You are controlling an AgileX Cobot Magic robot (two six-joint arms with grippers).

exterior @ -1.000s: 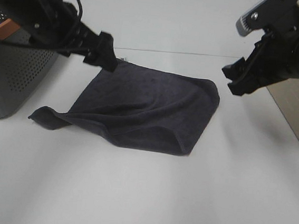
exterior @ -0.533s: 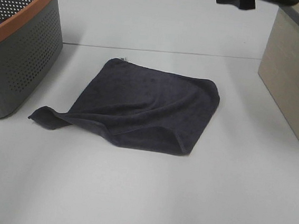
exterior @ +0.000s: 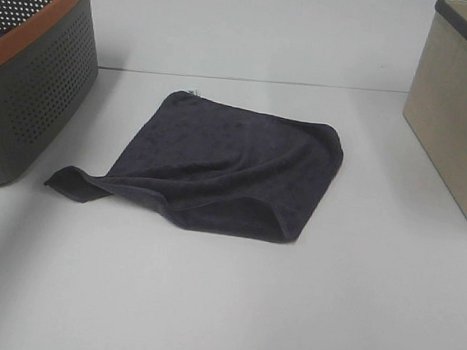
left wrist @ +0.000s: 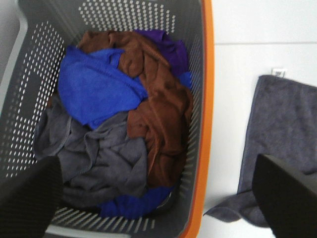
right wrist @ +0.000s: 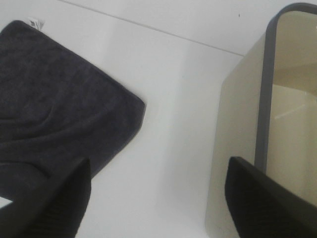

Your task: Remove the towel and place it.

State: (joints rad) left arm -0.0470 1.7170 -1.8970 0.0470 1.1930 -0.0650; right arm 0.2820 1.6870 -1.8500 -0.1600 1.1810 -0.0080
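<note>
Both hands, left hand (left wrist: 158, 198) and right hand (right wrist: 158, 198), hang released above the bench (exterior: 229, 307); the towel (exterior: 217, 169), soft and limp, probably lifts best by a hemmed corner.

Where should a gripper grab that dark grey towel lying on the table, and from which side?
Probably the towel's loose corner flap nearest the grey basket. It juts out beyond the folded bulk and curls slightly, so a gripper coming straight down could likely pinch it without bunching the other layers.
</note>
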